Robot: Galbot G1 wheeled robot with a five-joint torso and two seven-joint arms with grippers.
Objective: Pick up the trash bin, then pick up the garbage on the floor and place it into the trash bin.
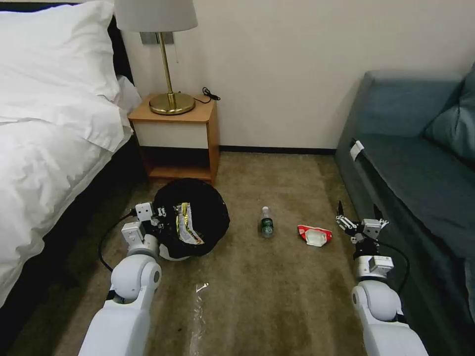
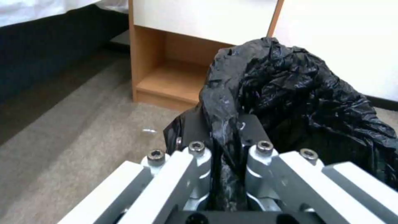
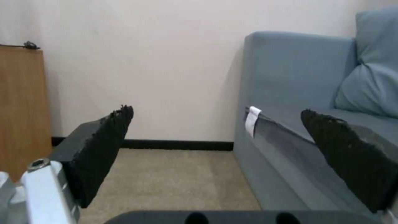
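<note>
The trash bin (image 1: 208, 225), white with a black bag liner, tilts its mouth up toward me above the carpet by the nightstand. A shiny gold-brown wrapper (image 1: 186, 223) lies inside it. My left gripper (image 1: 159, 217) is shut on the bin's left rim; in the left wrist view the gripper (image 2: 222, 132) pinches the crumpled liner (image 2: 298, 93). On the floor lie the garbage pieces: a clear bottle (image 1: 266, 222) and, to its right, a red-and-white wrapper (image 1: 314, 235). My right gripper (image 1: 359, 221) hangs open just right of that wrapper, and its fingers (image 3: 104, 146) hold nothing.
A wooden nightstand (image 1: 178, 133) with a brass lamp (image 1: 168, 59) stands behind the bin. The bed (image 1: 44, 163) borders the left side and a blue sofa (image 1: 420, 168) the right. Open carpet lies between them, with a shiny scrap (image 1: 200, 288) near me.
</note>
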